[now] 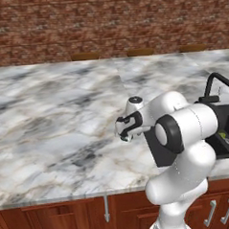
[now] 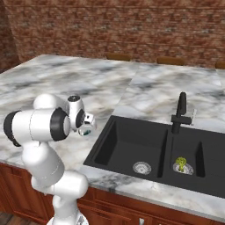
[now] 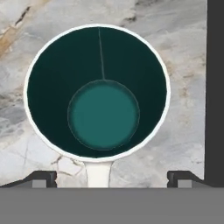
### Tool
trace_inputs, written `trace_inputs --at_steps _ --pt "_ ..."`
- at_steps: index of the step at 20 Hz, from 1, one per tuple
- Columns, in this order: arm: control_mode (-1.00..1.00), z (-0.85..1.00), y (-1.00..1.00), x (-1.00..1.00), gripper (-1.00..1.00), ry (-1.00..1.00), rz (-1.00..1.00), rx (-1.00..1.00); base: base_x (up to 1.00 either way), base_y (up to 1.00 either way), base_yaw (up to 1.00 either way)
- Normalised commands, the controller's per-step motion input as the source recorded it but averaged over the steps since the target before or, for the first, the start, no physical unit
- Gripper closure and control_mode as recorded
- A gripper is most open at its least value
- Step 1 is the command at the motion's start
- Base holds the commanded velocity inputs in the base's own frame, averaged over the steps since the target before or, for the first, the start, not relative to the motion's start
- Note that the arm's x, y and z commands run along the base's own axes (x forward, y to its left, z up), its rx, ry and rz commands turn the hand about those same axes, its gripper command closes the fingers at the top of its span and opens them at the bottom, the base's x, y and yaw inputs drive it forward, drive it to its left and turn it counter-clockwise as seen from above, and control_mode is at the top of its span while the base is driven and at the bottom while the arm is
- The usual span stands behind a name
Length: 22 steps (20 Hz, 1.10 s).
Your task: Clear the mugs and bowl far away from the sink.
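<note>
The two-finger gripper (image 3: 112, 177) hovers with fingers spread wide, grasping nothing, directly above a teal cylindrical mug with a white rim (image 3: 97, 92) standing upright on the marble counter (image 1: 49, 120) just beside the matte-black double-basin sink (image 2: 132, 149), apparently lined up to pick it up.

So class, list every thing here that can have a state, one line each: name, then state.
Mug: upright on the counter, empty, handle toward the gripper.
Gripper: open, right above the mug, holding nothing.
Sink: both basins dry; a small yellow-green thing sits on the right drain.
Faucet: no water running.
</note>
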Motion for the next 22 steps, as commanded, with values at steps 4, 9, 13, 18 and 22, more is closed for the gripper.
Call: trace_inputs --at_steps 4,9,13,18,22 --pt "-1.00 -0.32 0.00 0.00 -1.00 0.00 0.00 0.01 0.00 0.00 0.00" --pt "-1.00 -0.37 0.03 0.06 1.00 0.00 0.00 0.01 0.00 0.00 0.00" --pt "-1.00 -0.32 0.00 0.09 1.00 0.00 0.00 0.02 0.00 0.00 0.00" --pt "-1.00 -0.20 0.00 0.04 1.00 0.00 0.00 0.02 0.00 0.00 0.00" --pt "-1.00 -0.08 0.04 0.00 1.00 0.00 0.00 0.00 0.00 0.00 0.00"
